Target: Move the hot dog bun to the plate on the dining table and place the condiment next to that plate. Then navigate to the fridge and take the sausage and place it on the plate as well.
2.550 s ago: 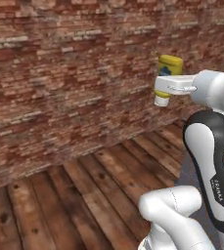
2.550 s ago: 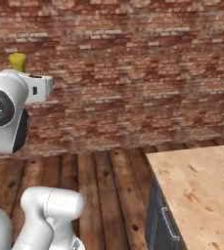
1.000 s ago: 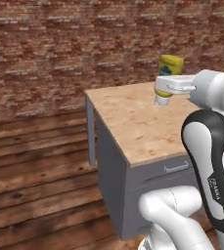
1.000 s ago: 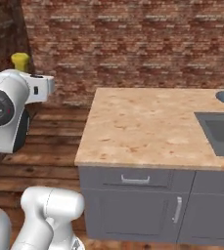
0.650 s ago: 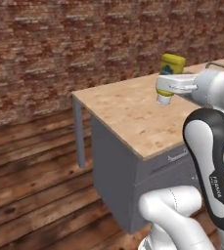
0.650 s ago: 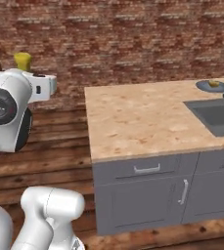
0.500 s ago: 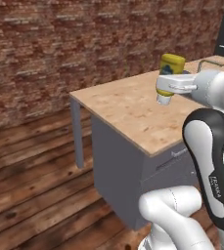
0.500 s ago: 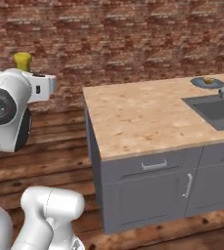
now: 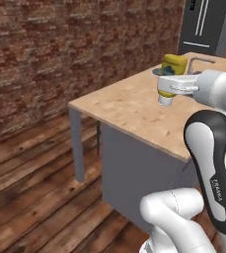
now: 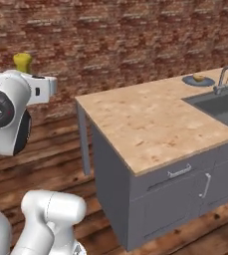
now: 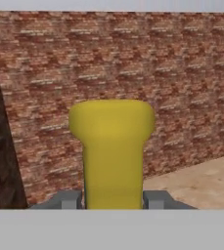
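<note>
My gripper (image 9: 169,89) is shut on the condiment (image 9: 172,74), a yellow squeeze bottle held cap down, not yet over the dining table (image 9: 129,106). In the hand view the condiment (image 11: 112,151) stands between the two fingers (image 11: 69,199). Its yellow end (image 10: 22,61) pokes up over the hand in the right base view. At the far end of the dining table (image 10: 145,119) lies the blue-grey plate (image 10: 189,80) with the hot dog bun (image 10: 199,77) on it. The fridge (image 9: 208,24) stands dark at the back. The sausage is out of view.
A grey sink (image 10: 220,104) with a faucet (image 10: 222,78) is set into the table just before the plate. A brick wall (image 10: 110,40) runs behind, over a wooden floor (image 9: 30,188). Grey cabinet doors (image 10: 185,199) front the table.
The whole picture has shifted as the base drove: the table swung into view and came nearer, and the fridge now shows. The bottle stays in my shut gripper.
</note>
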Tool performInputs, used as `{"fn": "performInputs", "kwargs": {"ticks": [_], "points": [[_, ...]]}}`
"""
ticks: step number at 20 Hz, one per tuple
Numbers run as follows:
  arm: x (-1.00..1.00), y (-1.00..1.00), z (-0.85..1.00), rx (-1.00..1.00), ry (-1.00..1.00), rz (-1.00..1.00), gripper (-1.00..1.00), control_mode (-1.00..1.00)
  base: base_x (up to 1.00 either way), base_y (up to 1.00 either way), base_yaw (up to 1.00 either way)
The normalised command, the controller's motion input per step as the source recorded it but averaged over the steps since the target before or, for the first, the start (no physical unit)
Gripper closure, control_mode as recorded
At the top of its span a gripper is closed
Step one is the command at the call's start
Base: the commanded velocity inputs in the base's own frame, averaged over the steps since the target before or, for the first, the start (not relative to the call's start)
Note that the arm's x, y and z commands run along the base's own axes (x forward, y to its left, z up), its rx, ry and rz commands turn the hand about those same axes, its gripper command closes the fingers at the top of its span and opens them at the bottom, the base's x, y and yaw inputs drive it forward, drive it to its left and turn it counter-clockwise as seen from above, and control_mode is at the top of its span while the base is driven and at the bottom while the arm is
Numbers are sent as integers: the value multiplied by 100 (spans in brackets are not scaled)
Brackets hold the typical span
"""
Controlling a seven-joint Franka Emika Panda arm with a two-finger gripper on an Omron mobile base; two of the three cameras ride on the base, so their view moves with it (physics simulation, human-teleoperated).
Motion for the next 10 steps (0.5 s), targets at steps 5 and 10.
{"fn": "performInputs", "kwargs": {"ticks": [5, 10], "points": [[0, 0, 0, 0, 0, 0, 100, 100, 65, 100, -36], [0, 0, 0, 0, 0, 0, 100, 100, 66, 100, -36]]}}
